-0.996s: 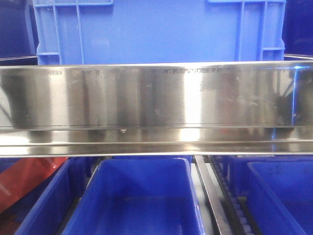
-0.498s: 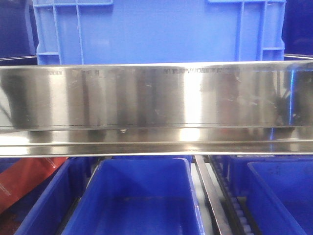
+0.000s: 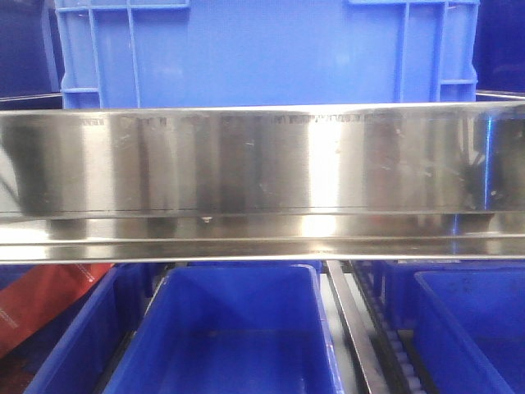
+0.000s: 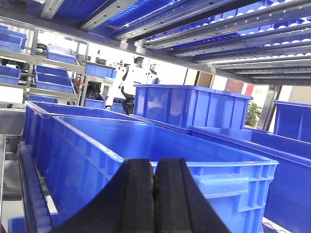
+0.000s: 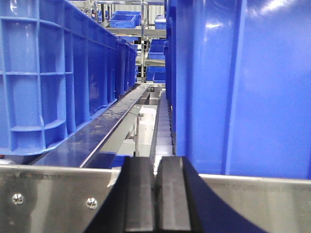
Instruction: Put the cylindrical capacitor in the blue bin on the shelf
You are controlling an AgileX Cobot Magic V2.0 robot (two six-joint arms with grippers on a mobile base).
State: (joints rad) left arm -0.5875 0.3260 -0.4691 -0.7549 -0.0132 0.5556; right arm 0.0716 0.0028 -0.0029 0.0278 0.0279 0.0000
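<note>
Brushed steel of the shelf (image 3: 262, 160) fills the front view, both the left gripper (image 4: 154, 194) and right gripper (image 5: 155, 194) pressed together on nothing, capacitor nowhere visible, so I'd judge fetching it comes next.

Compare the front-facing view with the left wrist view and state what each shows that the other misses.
Only the front-facing view shows the shelf's broad steel front rail and a red object at lower left. Only the left wrist view shows the left end effector, its fingers pressed together, plus roller tracks overhead and background racks. Both show open blue bins with no capacitor visible.
</note>
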